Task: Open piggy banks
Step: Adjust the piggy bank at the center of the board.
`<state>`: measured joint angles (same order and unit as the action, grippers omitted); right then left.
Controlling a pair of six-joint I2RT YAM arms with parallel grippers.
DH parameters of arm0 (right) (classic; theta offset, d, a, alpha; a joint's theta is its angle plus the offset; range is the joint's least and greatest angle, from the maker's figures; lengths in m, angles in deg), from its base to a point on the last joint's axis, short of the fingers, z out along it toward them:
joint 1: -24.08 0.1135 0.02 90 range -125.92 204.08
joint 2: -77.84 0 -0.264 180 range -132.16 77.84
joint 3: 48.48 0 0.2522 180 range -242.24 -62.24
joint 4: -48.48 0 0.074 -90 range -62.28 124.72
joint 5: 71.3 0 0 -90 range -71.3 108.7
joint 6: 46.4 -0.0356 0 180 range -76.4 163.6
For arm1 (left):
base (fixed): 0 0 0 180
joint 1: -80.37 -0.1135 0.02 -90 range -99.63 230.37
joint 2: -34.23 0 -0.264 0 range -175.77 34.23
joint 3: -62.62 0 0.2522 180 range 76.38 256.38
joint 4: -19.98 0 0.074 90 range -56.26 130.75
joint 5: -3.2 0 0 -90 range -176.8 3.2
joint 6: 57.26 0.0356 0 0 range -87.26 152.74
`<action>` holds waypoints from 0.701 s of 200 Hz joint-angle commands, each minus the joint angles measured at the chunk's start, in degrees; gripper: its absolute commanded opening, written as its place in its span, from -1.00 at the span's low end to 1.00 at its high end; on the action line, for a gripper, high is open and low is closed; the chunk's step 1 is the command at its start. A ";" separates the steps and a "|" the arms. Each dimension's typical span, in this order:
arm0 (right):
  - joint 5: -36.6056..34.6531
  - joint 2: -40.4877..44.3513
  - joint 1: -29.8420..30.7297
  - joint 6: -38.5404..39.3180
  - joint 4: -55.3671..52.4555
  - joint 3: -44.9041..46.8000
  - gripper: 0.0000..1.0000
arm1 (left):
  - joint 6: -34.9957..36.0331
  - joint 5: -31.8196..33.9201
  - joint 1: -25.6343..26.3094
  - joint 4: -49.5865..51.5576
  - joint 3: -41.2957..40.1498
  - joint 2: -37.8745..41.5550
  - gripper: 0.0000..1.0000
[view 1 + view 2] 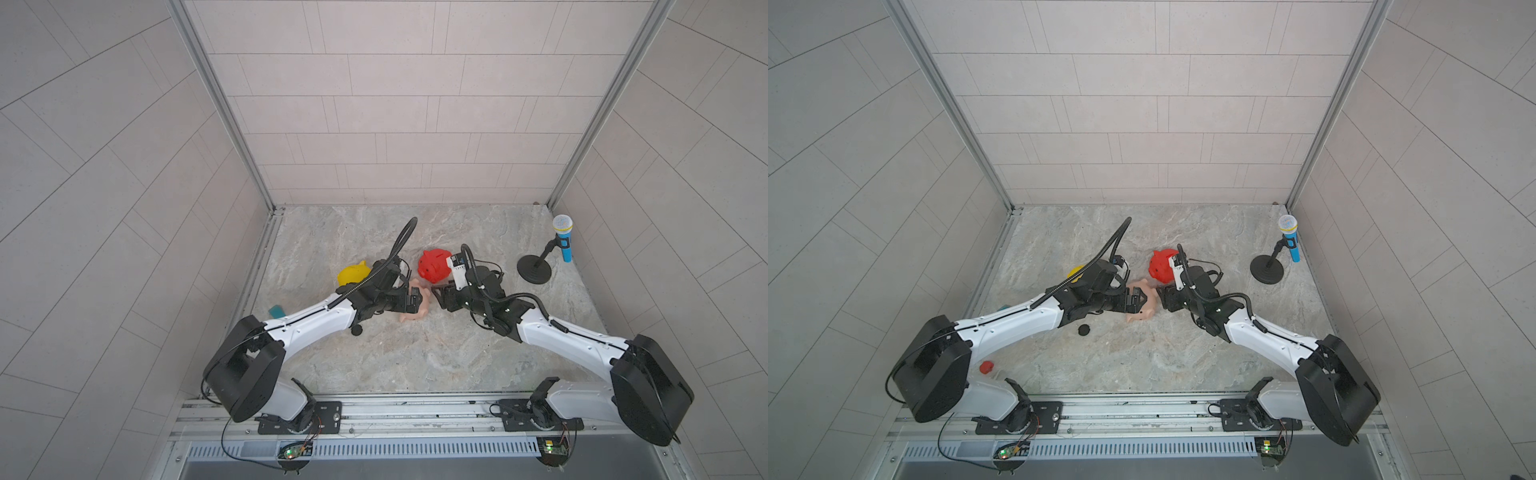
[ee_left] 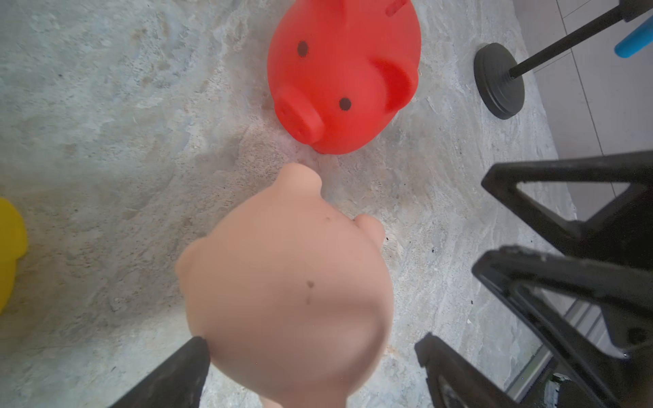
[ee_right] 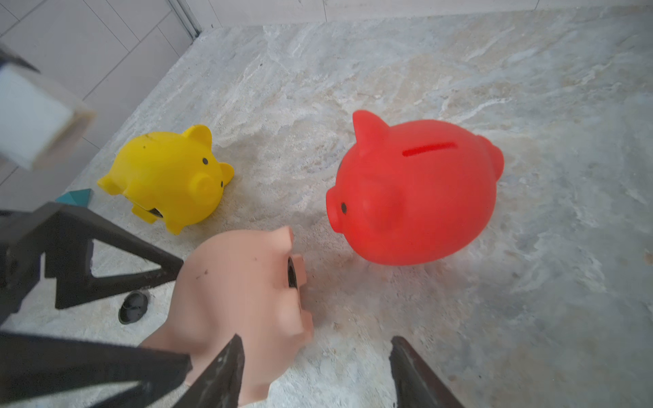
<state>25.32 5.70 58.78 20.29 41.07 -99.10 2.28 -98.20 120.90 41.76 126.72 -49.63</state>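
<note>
Table (image 1: 415,365) centre crowded: pink pig (image 1: 413,314) between left tool (image 1: 417,300) and right tool (image 1: 437,297), red pig (image 1: 434,266) just behind. Yellow pig (image 1: 353,272) and loose black plug (image 1: 356,330) flank left arm (image 1: 307,322). Microphone stand (image 1: 534,269) occupies far right corner. Open: near half, between it and right arm (image 1: 573,336); far strip behind the 3 pigs.

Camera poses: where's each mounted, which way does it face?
Top views: overhead, near the arm bases, looking down at table; left arm, right arm in frame.
Left wrist: on left arm, facing pink pig; left claw, right claw visible.
Right wrist: on right arm, facing red pig; both claws visible.
Shared: all views show pink and red pigs.
</note>
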 commanded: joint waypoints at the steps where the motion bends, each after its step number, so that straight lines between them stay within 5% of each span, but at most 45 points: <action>1: -0.87 1.90 -0.31 0.42 -2.74 2.55 0.30 | 2.22 2.53 -0.02 1.25 2.61 -0.34 1.00; 140: 0.31 4.52 -0.59 -1.43 -2.61 7.00 0.20 | -0.73 -2.97 -0.07 -6.78 8.14 -10.97 1.00</action>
<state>25.66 8.56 58.41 19.94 38.99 -93.46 1.26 -99.60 120.90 37.34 131.47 -59.20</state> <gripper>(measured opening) 0.601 0.998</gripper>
